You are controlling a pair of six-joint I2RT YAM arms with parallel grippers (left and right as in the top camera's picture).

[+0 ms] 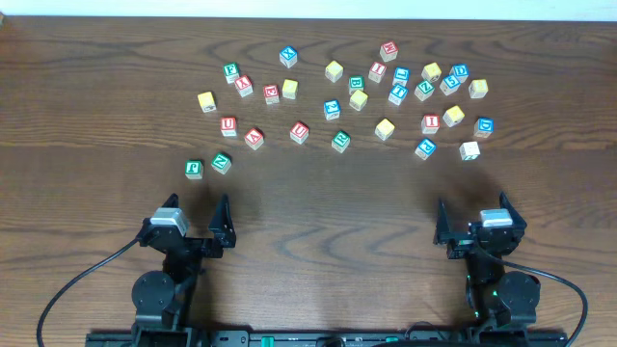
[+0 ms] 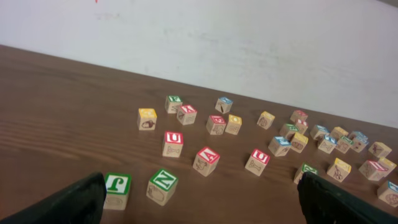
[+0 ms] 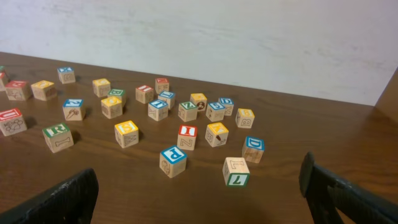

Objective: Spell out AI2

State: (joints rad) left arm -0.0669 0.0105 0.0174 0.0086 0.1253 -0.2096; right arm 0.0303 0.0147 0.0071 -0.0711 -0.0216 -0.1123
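Both grippers stand wide apart and empty at the near edge of the counter [image 1: 323,217]; the left gripper [image 1: 198,210] sits just in front of two green cubes [image 1: 207,166], the right gripper [image 1: 472,212] a little short of the right-hand cluster. The red A cube [image 1: 254,138] lies in the left group, near the red U cube [image 1: 228,125]; the red I cube [image 1: 430,123] lies to the right, beside a yellow cube [image 1: 453,116]. The blue 2 cube cannot be told apart among the several blue-topped cubes; their characters are too small to read.
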